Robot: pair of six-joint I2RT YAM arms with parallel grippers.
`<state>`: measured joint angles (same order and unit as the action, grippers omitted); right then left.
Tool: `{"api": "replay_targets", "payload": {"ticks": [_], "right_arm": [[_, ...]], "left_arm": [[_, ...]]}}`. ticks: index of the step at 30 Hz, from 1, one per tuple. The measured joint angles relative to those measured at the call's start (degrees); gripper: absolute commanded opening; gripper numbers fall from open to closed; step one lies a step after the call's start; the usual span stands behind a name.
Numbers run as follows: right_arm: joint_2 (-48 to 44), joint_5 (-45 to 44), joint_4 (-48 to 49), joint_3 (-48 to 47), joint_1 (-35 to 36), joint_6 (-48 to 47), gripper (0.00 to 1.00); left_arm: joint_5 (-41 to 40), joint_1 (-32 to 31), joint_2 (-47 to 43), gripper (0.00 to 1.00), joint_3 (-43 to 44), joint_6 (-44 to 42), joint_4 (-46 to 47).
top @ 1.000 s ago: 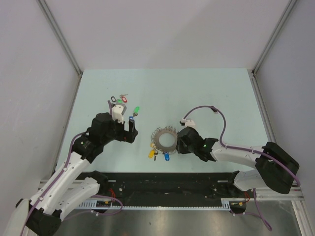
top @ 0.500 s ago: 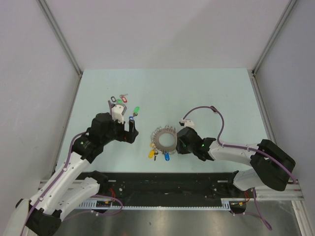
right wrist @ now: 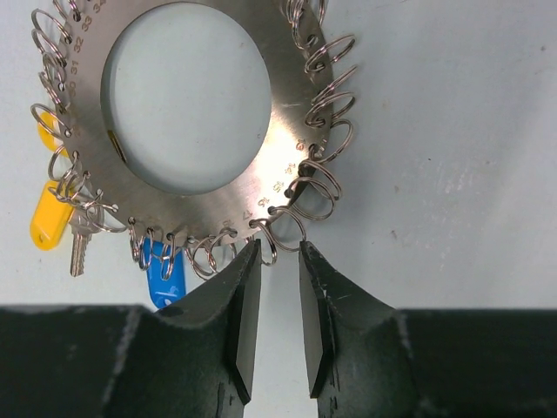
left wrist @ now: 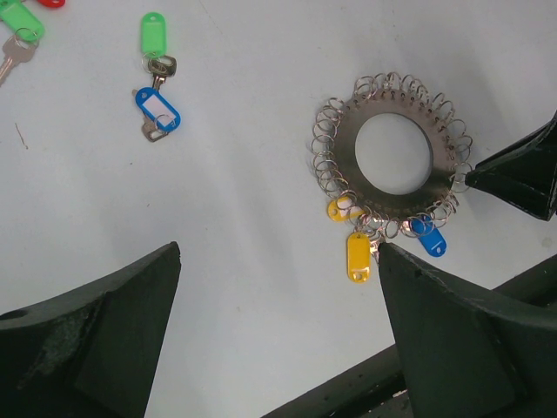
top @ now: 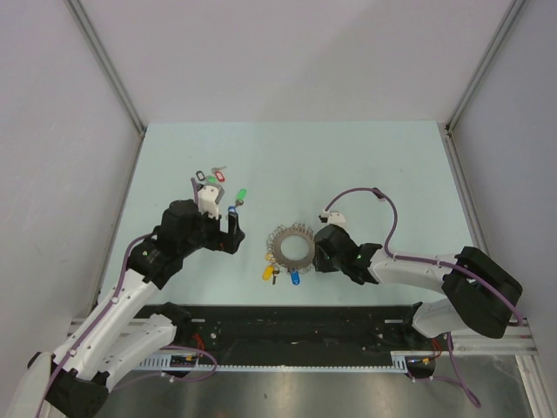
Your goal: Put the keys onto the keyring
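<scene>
The keyring is a flat silvery disc with a round hole, edged with small wire loops, lying mid-table. Keys with yellow and blue tags hang from its near rim. My right gripper sits at the keyring's right edge, jaws a narrow gap apart, with one wire loop at the tips. My left gripper hovers wide open and holds nothing, left of the keyring. Loose keys with green and blue tags lie beyond it.
More loose keys with black, red and green tags lie at the back left. Grey walls and metal frame posts enclose the table. A black rail runs along the near edge by the arm bases.
The right arm has shifted slightly toward the keyring's edge. The left arm, the keyring and the loose keys have not moved.
</scene>
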<state>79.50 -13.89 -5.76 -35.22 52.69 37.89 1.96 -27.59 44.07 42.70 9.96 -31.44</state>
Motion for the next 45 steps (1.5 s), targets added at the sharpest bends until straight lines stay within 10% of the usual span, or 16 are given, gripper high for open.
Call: {"api": "replay_targets", "payload": {"ticks": [45], "right_arm": [[7.04, -5.44, -4.55, -7.56, 6.6, -3.93, 0.26]], "left_arm": [[0.24, 0.0, -1.22, 1.0, 0.0, 0.0, 0.02]]}}
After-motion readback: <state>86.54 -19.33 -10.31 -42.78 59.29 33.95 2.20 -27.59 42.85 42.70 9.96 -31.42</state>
